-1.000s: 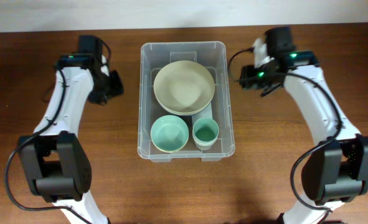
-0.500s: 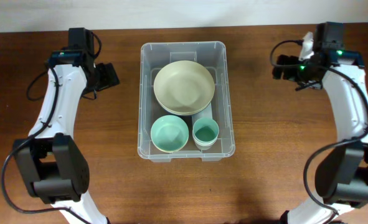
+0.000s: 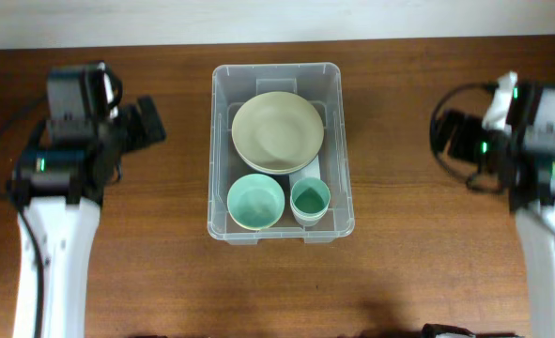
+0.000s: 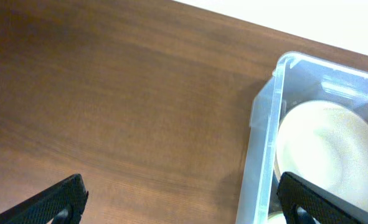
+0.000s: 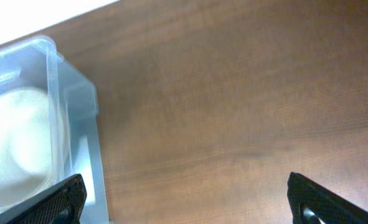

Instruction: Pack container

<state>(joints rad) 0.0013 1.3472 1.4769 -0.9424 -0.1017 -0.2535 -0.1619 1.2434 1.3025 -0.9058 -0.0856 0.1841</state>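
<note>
— Both arms have pulled back from the container (image 3: pixel 223 150)?

— Yes. My left gripper (image 4: pixel 181 194) and right gripper (image 5: pixel 187 194) gape wide, empty. It sits mid-surface (image 3: pixel 399 263), holding big bowl (image 3: pixel 277 131), small bowl (image 3: pixel 255 202) and cup (image 3: pixel 310 199); packing looks finished.

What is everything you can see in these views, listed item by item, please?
container: 1, clear, table centre
large bowl: 1, cream, container's far end
small bowl: 1, mint, container's near left
cup: 1, teal, container's near right
table: 1, brown wood, under everything
left gripper: 1, black, open, left of container
right gripper: 1, black, open, right of container
</note>
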